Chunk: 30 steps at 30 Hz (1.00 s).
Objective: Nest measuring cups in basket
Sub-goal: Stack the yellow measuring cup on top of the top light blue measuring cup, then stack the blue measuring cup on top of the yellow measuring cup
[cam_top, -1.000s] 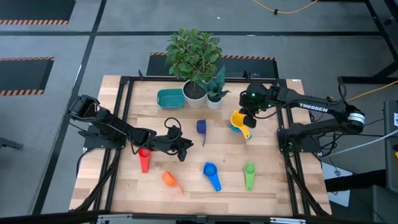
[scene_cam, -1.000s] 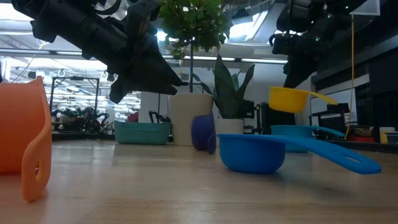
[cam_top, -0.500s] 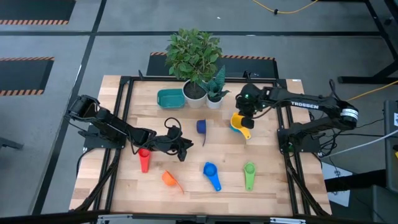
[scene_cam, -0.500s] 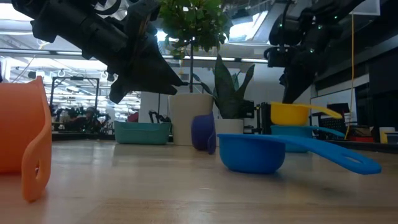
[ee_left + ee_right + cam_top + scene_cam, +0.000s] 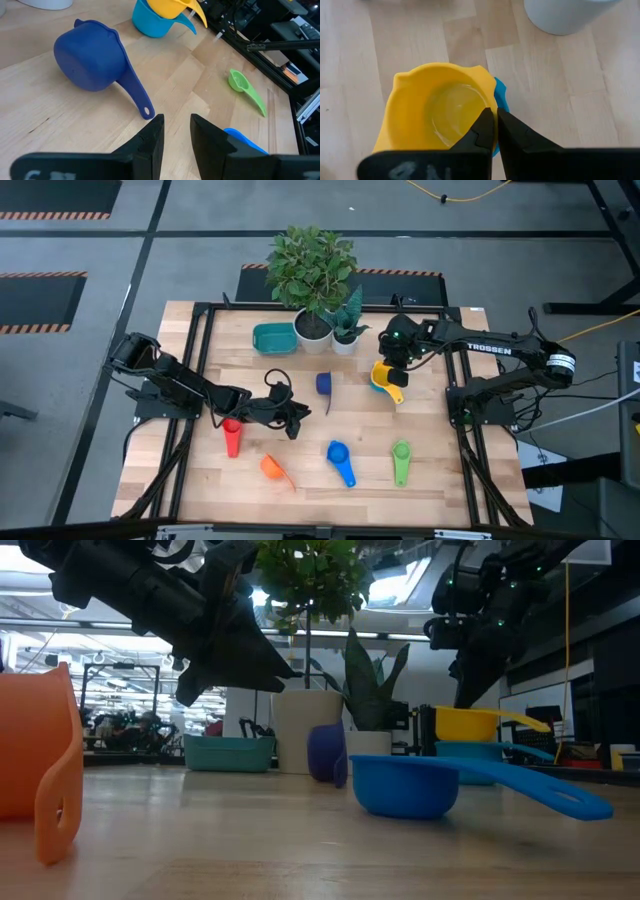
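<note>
The yellow cup (image 5: 385,373) is held at the mouth of the light blue cup (image 5: 475,750) right of table centre. My right gripper (image 5: 495,122) is above it, shut on its wall. My left gripper (image 5: 173,135) hovers open at mid-table (image 5: 298,418) and touches nothing. The dark blue cup (image 5: 90,62) lies on its side just ahead of it. Red (image 5: 231,430), orange (image 5: 271,467), blue (image 5: 338,452) and green (image 5: 401,452) cups lie along the near half. The teal basket (image 5: 273,337) stands at the far side, left of the plant pots. My right gripper holds the yellow cup by its wall at the rim (image 5: 489,106), with one finger inside the bowl and one outside. The fingers come from above, pointing down. The cup is upright at the mouth of the light blue cup (image 5: 500,97), which stands on the table.
Two white plant pots (image 5: 312,328) with a leafy plant stand at the far edge between the basket and the right arm. A black frame rail (image 5: 190,380) borders the wooden table. Bare wood lies between the dark blue cup and the near row of cups.
My right gripper has moved down and slightly toward the table's left, still shut on the yellow cup. The yellow cup, held clear above the light blue cup a second ago, is now at its mouth. Nothing else has moved in the last half second.
</note>
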### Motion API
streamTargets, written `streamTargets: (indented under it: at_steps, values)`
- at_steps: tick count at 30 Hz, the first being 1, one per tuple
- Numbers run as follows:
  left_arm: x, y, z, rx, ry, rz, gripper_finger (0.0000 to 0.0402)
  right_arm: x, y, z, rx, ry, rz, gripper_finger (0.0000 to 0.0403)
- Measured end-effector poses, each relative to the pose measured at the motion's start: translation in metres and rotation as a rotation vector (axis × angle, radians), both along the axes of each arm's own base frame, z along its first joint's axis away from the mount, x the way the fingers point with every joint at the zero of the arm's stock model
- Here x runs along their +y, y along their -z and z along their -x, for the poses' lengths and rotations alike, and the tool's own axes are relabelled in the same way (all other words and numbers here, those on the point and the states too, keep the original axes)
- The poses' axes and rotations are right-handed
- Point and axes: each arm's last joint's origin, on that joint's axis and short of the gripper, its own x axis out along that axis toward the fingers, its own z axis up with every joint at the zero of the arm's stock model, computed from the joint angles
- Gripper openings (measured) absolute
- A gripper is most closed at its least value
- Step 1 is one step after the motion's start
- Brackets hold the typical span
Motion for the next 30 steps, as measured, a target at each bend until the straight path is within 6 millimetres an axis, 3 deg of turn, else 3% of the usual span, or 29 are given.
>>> streamTargets:
  at_steps: [8,20,30]
  values:
    - [0.0000,0.0000,0.0000,0.000,0.000,0.000,0.0087,-0.0027,0.0002,0.0011,0.038,0.043,0.082,0.0020]
    - [0.0000,0.0001,0.0000,0.000,0.000,0.000,0.0087,-0.0014,0.0002,0.0007,0.023,0.024,0.046,0.0083]
    - [0.0001,0.0001,-0.0001,0.000,-0.001,0.000,0.0087,-0.0015,0.0001,0.0007,0.023,0.025,0.046,0.0098]
